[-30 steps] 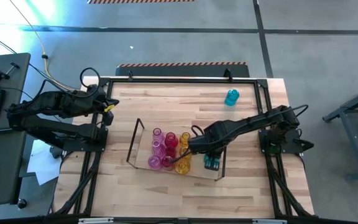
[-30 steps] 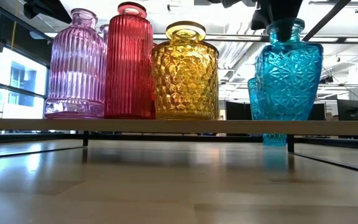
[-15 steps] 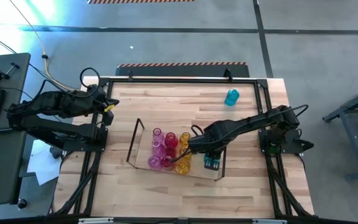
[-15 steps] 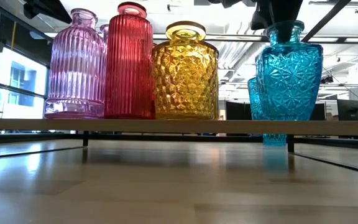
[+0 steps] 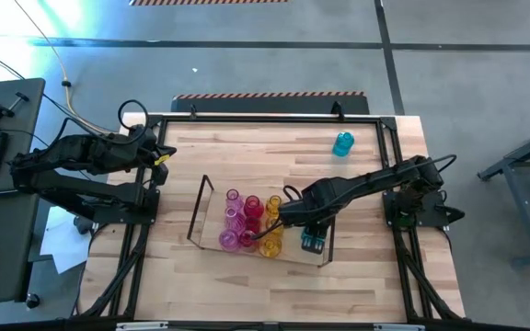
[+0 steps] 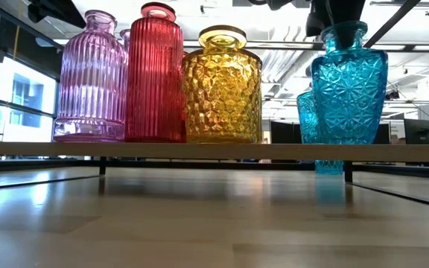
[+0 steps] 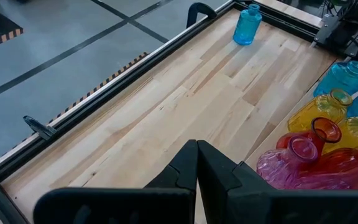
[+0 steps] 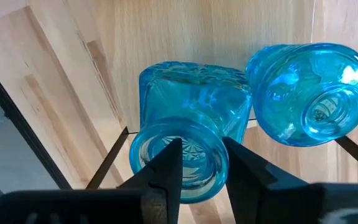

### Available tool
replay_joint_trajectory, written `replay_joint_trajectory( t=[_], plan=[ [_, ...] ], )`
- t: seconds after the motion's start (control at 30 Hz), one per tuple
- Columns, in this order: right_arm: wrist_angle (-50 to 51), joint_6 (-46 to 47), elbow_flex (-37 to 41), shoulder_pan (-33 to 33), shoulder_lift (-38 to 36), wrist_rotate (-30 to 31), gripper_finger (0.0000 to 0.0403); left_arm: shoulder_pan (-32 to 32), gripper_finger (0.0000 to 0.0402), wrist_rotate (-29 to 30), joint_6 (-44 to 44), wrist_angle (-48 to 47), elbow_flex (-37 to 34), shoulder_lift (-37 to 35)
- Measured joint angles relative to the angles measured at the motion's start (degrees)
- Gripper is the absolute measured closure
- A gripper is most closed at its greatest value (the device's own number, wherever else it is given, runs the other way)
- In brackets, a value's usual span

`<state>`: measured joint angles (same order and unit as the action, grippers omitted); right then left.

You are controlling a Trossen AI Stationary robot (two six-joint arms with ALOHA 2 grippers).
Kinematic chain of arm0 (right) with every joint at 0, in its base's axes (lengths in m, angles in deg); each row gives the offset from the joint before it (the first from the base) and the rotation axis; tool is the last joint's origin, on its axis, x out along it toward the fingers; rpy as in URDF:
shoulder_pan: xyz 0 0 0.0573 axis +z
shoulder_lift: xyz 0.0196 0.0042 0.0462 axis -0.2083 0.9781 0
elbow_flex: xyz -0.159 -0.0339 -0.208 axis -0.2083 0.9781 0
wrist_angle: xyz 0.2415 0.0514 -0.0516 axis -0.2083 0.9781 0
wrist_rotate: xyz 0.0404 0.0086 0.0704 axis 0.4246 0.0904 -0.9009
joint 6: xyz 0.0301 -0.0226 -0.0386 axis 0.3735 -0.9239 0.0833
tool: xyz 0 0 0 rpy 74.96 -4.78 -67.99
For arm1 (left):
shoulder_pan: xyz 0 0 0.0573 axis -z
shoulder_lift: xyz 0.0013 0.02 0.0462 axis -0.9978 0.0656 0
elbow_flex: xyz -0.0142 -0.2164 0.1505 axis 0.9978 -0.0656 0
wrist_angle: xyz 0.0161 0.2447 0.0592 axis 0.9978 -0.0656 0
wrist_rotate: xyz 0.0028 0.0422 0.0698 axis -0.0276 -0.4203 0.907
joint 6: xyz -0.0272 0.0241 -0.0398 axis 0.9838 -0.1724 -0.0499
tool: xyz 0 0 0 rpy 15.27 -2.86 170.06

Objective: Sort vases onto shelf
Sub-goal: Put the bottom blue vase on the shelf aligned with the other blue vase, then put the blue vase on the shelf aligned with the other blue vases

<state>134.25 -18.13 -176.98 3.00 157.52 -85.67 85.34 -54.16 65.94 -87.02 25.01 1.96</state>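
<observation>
Now right hand has let go of 1 of 2 cyan vases on shelf; left hand shut.

**Two dark arms, pretty plain hardware**

Both arms are matte black, chunky jointed segments on black bases. The left arm has a yellow patch near its wrist and a thin black cable looping above it. The right arm carries a similar cable loop at the wrist. The fingers are flat, dark, tapered blades.
</observation>
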Motion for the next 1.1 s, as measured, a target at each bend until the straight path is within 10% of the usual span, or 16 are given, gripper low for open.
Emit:
replay_joint_trajectory(
  t=[1.1],
  plan=[
    [6.93,3.16,-7.53,-1.69,-0.31,8.4,0.0313,-0.01,0.0401,0.09,0.46,0.02,0.0,0.0]
  ],
)
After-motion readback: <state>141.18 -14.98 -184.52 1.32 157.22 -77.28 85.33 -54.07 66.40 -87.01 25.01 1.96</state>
